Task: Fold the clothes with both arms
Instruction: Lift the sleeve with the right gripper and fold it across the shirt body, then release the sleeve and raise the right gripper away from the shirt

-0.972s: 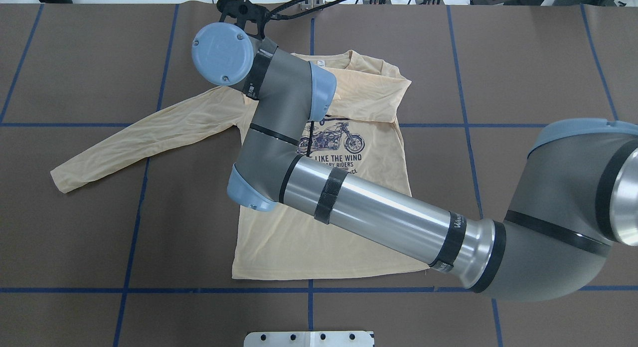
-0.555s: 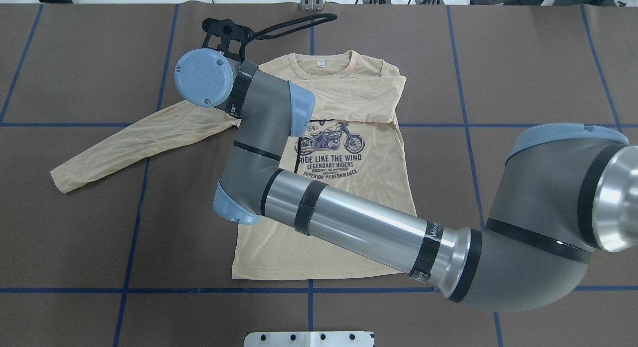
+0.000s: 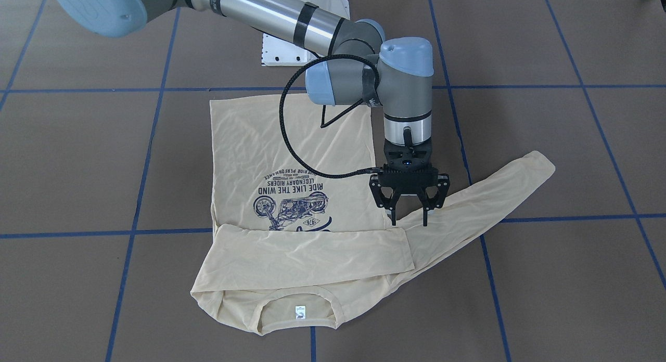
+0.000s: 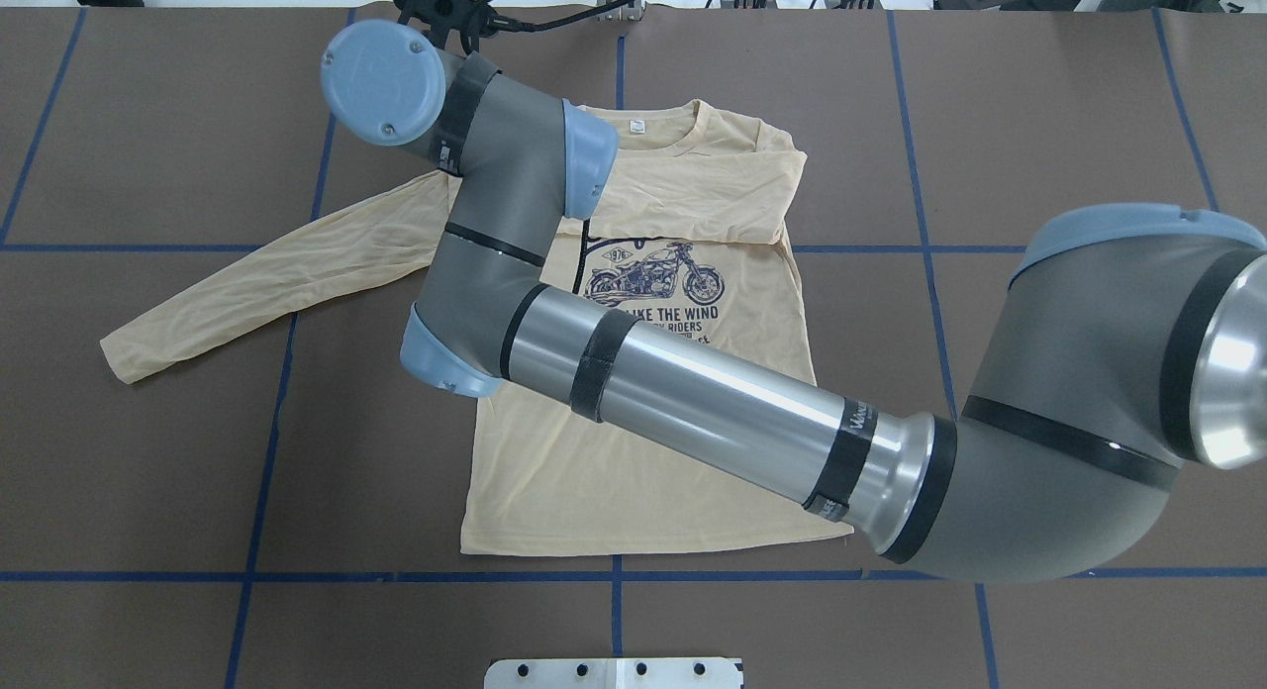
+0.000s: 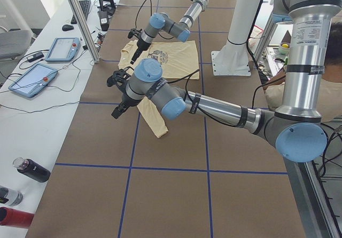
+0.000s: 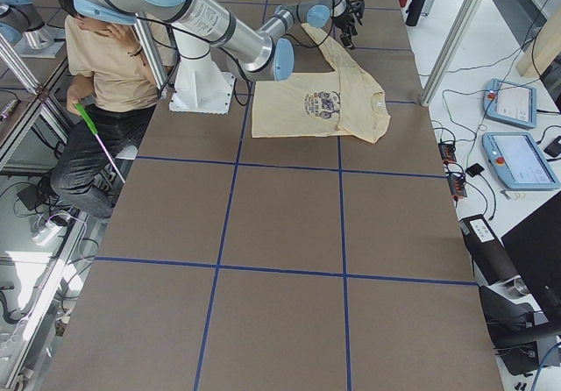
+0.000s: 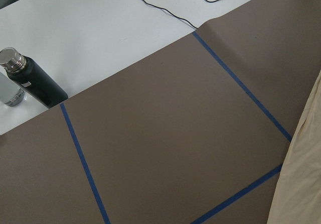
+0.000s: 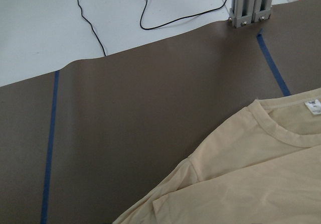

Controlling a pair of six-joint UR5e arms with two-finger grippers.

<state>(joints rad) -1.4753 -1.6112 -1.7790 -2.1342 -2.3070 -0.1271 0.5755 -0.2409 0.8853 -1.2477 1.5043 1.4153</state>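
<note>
**Right gripper poised over the shoulder seam, shirt half folded**

Here's the shirt, lying flat and print-up on the brown table, its hem near the robot and its collar on the far side. The white neck tag shows inside the collar. The motorcycle print sits mid-chest, partly covered by one sleeve. That is the sleeve on the robot's right, lying folded across the chest just below the collar. The other sleeve stretches out straight toward the robot's left and crosses a blue tape line.

The right arm reaches right across the shirt from the robot's right. It points the right gripper slantwise down at the spot where the stretched sleeve joins the body. Its fingers are spread apart and hold nothing. The tips are well above the cloth.

Over at the table's left end, the left arm carries the left gripper high above the tabletop. I can't tell whether its fingers are spread or closed. Its wrist camera catches only a strip of cream cloth at the right edge and a dark bottle standing on the white bench beyond the table.
</note>
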